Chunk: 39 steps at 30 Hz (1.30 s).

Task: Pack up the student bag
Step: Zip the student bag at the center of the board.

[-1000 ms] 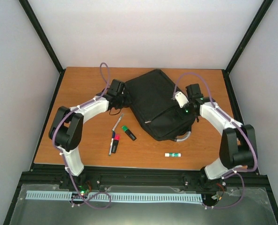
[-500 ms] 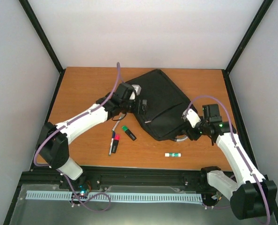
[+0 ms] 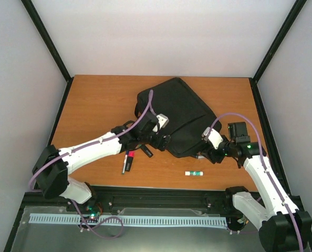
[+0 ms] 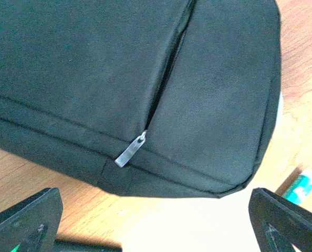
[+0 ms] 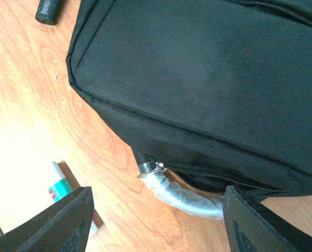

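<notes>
The student bag, a large black backpack, lies flat at the middle of the table. My left gripper hovers open over its near left corner. In the left wrist view the bag fills the upper part of the frame, and the metal pull of a shut zip lies just ahead of that gripper, untouched. My right gripper stands open at the bag's near right end. In the right wrist view the grey loop handle and a second zip pull lie just ahead of the open right gripper.
A glue stick lies near the front edge, between the grippers. A red-capped marker and a green highlighter lie left of the bag, partly under my left arm. Black frame posts stand at the table's back corners.
Both grippers opened. My left arm swung from the bag's left edge to its near corner. My right arm drew back from the bag's right side to the handle end.
</notes>
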Motion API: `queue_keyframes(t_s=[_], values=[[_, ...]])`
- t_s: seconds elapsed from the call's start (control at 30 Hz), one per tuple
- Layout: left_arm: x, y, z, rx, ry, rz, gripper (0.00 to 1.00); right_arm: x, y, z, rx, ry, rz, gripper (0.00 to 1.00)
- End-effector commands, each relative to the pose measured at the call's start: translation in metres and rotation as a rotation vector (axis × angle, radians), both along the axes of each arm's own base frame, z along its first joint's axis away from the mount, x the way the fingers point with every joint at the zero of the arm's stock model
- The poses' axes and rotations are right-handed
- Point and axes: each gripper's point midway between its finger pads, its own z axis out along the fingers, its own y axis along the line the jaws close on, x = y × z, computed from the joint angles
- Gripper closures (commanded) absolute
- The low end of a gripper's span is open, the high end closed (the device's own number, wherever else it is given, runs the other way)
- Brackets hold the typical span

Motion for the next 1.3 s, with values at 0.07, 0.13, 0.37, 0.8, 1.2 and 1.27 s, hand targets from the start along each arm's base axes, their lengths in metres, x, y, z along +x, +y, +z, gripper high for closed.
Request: queue_keyframes(t_s=[0.07, 0.13, 0.37, 0.8, 1.2, 1.27], values=[[0.047, 0.044, 0.028, 0.183, -0.281, 0.320, 0.00, -0.004, 0.007, 0.002, 0.035, 0.000, 0.031, 0.31], [0.064, 0.064, 0.017, 0.394, -0.303, 0.419, 0.00, -0.004, 0.008, 0.004, 0.032, -0.016, 0.035, 0.30], [0.047, 0.041, 0.061, -0.059, -0.402, 0.352, 0.00, 0.020, -0.015, -0.004, -0.052, -0.061, -0.129, 0.00], [-0.042, -0.051, 0.023, 0.004, -0.327, -0.389, 0.30, 0.026, -0.025, -0.040, -0.117, 0.034, -0.104, 0.28], [-0.037, -0.095, -0.036, 0.264, -0.421, -0.457, 0.33, 0.031, -0.027, -0.057, -0.044, 0.132, -0.108, 0.36], [-0.033, -0.100, -0.041, 0.280, -0.434, -0.459, 0.35, 0.028, -0.027, -0.058, -0.028, 0.151, -0.102, 0.38]])
